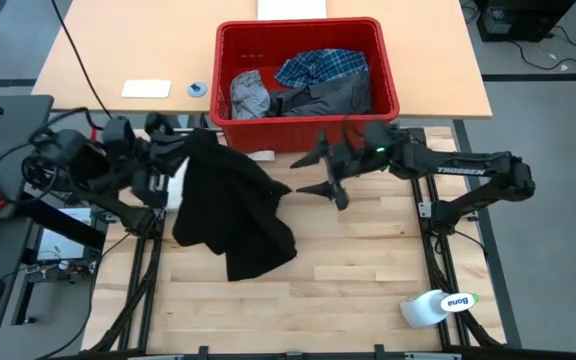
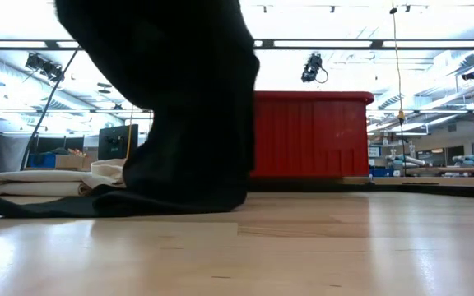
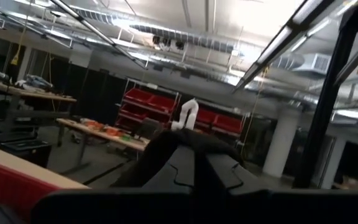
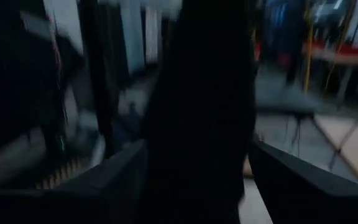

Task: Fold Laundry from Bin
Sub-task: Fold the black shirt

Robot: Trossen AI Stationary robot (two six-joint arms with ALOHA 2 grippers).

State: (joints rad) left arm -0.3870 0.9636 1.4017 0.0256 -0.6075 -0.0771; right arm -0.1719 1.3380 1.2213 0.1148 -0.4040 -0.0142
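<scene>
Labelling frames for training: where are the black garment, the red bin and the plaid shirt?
black garment (image 1: 230, 215), high view, middle of the cloth.
red bin (image 1: 303, 29), high view, far rim.
plaid shirt (image 1: 323, 68), high view, its checked fabric.

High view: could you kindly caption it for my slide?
Left gripper lifts black garment beside red bin; right gripper open.

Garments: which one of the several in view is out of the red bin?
The large black garment, hanging from the left tool onto the table. The plaid shirt and grey pieces lie inside the bin.
</scene>
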